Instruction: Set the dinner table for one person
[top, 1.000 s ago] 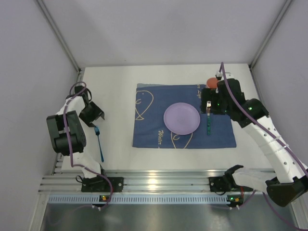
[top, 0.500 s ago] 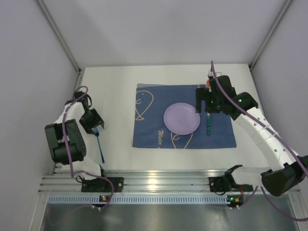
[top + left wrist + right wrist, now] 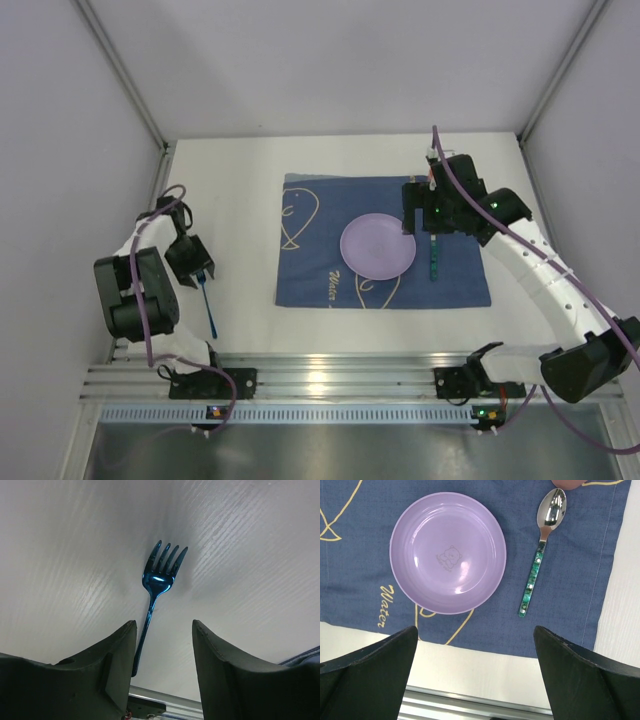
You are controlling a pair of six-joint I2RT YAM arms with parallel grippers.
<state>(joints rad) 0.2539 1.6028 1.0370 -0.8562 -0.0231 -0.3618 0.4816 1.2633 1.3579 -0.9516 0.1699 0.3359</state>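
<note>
Desk [image 3: 240, 160]: matte white; the left wrist view shows a fine streaked grain.
Cloth [image 3: 310, 270]: dark blue, with thin line drawings and lettering that read white from above and yellow-gold in the right wrist view.
Plate [image 3: 448, 552]: plain lilac, with a faint bear outline at its centre.
Spoon [image 3: 540, 555]: mirror-silver bowl; mottled green handle with pale flecks.
Fork [image 3: 159, 587]: glossy metallic blue throughout.
Left gripper [image 3: 164, 630] and right gripper [image 3: 475, 632]: black fingers.
Cables [image 3: 165, 200]: purple.
Rails [image 3: 320, 375], near edge: silver aluminium.
</note>
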